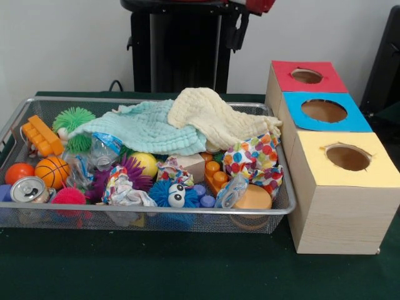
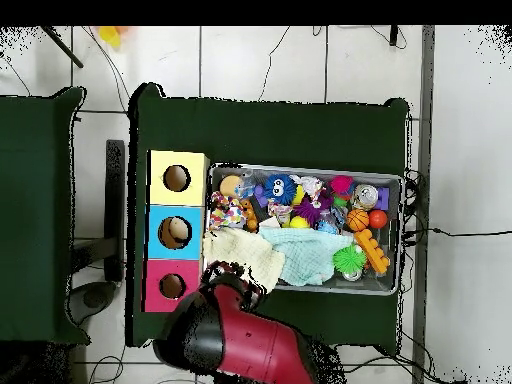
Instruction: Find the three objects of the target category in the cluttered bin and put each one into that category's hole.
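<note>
Overhead view first: the red arm [image 2: 245, 345] reaches in from the bottom edge, its black end over the bin's corner by the cream cloth [image 2: 243, 252], and the gripper itself is hidden underneath, so open or closed I cannot tell. Front view now, and the wire bin [image 1: 284, 206] on the green table [image 1: 187, 269] is packed. Two cloths lie across the back, the cream one overlapping a mint cloth [image 1: 147, 128]. One green spiky ball [image 1: 74, 119], one purple spiky ball [image 1: 128, 172], one pink one [image 1: 69, 197]. One mini basketball [image 1: 52, 172], one plain orange ball [image 1: 19, 172], one yellow ball [image 1: 145, 164]. One blue fuzzy toy with googly eyes [image 1: 174, 195], one can [image 1: 28, 189] at the front corner, one orange block [image 1: 42, 135] at the back.

Just beside the bin stand three wooden boxes in a row, each with one round hole: red [image 1: 306, 76], blue [image 1: 324, 110], yellow [image 1: 347, 157]. Which category is wanted, nothing shows.
</note>
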Robot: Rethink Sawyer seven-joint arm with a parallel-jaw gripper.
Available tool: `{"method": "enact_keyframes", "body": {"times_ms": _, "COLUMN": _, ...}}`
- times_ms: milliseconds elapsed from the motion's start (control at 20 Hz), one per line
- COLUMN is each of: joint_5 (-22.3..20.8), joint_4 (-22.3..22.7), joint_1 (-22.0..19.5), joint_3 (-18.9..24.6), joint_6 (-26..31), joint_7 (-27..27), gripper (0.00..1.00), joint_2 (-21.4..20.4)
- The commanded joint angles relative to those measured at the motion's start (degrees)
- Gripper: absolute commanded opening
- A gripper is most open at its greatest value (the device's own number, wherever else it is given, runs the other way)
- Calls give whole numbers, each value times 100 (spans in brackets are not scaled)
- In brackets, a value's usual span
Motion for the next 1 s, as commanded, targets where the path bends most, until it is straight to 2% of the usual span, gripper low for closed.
{"method": "enact_keyframes", "body": {"times_ms": 50, "joint_5": -699, "joint_4": -457, "joint_1": -850, "joint_3": 1337, "joint_6": -198, "joint_7": -729, "gripper": 0, "joint_2": -110}}
{"method": "enact_keyframes", "body": {"times_ms": 450, "joint_5": -1193, "joint_4": -800, "joint_1": -1243, "joint_3": 1661, "joint_6": -192, "joint_7": -600, "gripper": 0, "joint_2": 42}}
{"method": "enact_keyframes", "body": {"times_ms": 1000, "joint_5": -1814, "joint_4": -1301, "joint_1": -1828, "joint_3": 2226, "joint_6": -343, "joint_7": -545, "gripper": 0, "joint_2": 564}}
